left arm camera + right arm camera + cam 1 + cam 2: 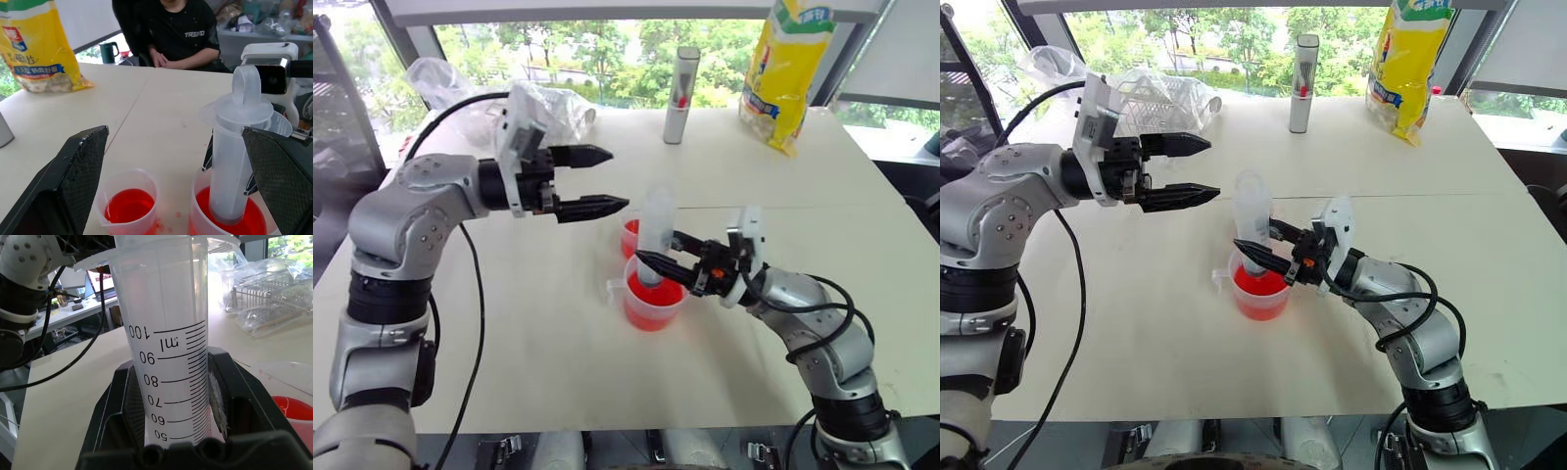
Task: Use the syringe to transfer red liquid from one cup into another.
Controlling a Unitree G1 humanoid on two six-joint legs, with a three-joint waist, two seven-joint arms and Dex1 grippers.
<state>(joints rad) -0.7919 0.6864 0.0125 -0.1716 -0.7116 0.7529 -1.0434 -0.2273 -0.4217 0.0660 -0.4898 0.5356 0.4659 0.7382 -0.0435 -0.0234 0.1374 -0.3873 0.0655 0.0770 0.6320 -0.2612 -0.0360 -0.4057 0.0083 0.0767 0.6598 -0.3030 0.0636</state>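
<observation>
Clear syringe [656, 235] upright in handled cup [651, 299], pinched by right gripper [658, 253] jaws; left gripper [607, 180] jaws spread.

Bkgd: white table [558, 372] w/ centre seam; wide windows [607, 59] behind, dark frames, green trees outside, bright daylight; person [181, 32] seated at far side.

We see the syringe [168, 357] standing upright, clamped between the two black fingers [122, 406] of our right tool [176, 428], its black scale reading from 50 to 100 with "ml" beside it. Red liquid [293, 407] shows in a clear cup [279, 374] just beside the tool. Farther off on the pale counter [68, 391] lies a wire basket [266, 296] wrapped in clear plastic.
</observation>
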